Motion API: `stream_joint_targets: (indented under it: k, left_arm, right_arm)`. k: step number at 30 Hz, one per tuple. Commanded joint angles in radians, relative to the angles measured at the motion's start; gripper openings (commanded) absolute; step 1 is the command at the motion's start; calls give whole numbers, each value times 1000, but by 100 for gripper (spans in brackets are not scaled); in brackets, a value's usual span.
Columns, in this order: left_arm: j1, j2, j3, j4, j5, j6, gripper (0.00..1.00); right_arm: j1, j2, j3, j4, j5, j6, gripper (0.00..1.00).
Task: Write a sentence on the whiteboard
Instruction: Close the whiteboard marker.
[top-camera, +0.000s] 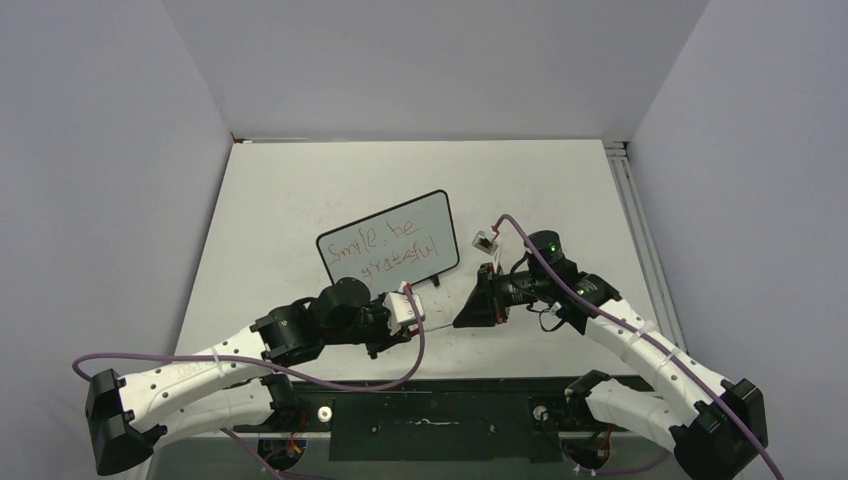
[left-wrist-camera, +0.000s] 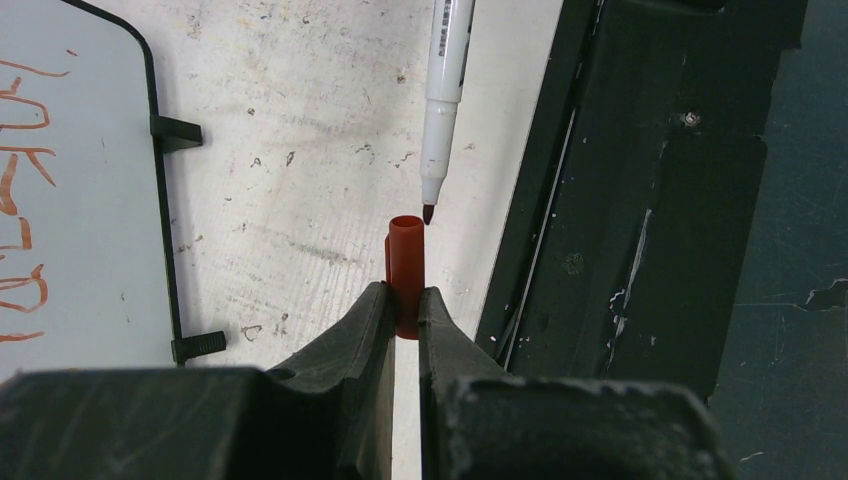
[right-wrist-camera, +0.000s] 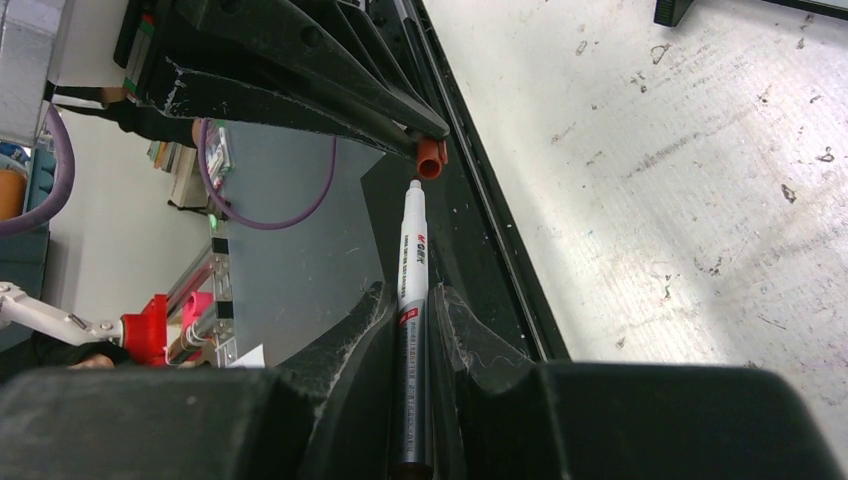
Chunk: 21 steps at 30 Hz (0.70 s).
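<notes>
1. The big white scuffed table (top-camera: 300, 180) holds everything. It has grey walls on three sides.
2. A long black metal bar (top-camera: 440, 415) runs along the near edge of the table, where the two arms are bolted. In the wrist views it shows near the pen and cap, but they are high over the white table, so there is plenty of room below them.
3. The small whiteboard with a thin black frame (top-camera: 428, 214) lies near the middle of the table, turned a bit. It is just past the two grippers but apart from them. Its two little black feet (left-wrist-camera: 176, 132) stick out on the near side.
4. The red handwritten sentence (top-camera: 385, 246) fills the board in two lines: "Smile, be grateful". I think the writing is done.
5. The left gripper (left-wrist-camera: 403, 300) has its jaws clamped on the cap. It holds the open end out toward the other arm so the pen can go in.
6. The right gripper (right-wrist-camera: 412, 300) has its jaws clamped on the pen, with the tip pointing at the cap.
7. The slim white marker pen (right-wrist-camera: 411, 250) has its dark tip just beside the cap's mouth, not inside it.
8. The small red plastic cap (left-wrist-camera: 404, 268) looks a bit off to one side of the tip. I think the pen must line up first, or the tip may bump the rim.
</notes>
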<state>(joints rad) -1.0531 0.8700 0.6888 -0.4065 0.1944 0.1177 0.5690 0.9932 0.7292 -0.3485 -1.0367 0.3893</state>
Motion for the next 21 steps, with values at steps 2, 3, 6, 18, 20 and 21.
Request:
stream_joint_targets:
  k: [2,3,6,18,20,21]
  left_arm:
    - [-7,-4,2,50,22,16,0]
    - [-8,-6,0,49,23,16,0]
    - [-11,-8,-2,49,21,16,0]
    - [-21,-14,-3,46,15,16,0]
    - [-23,-15,-5,46,12,16,0]
    - [-24,-16,-6,47,12,16,0]
  right_arm:
    - [17,10,30,62,4,-2,5]
    - [17,11,29,62,7,-2,5]
    - [20,13,27,63,13,-2,5]
    - [20,1,37,43,49,-9,5]
    - [20,-1,45,25,64,-21,5]
    - [20,-3,47,24,69,-22,5]
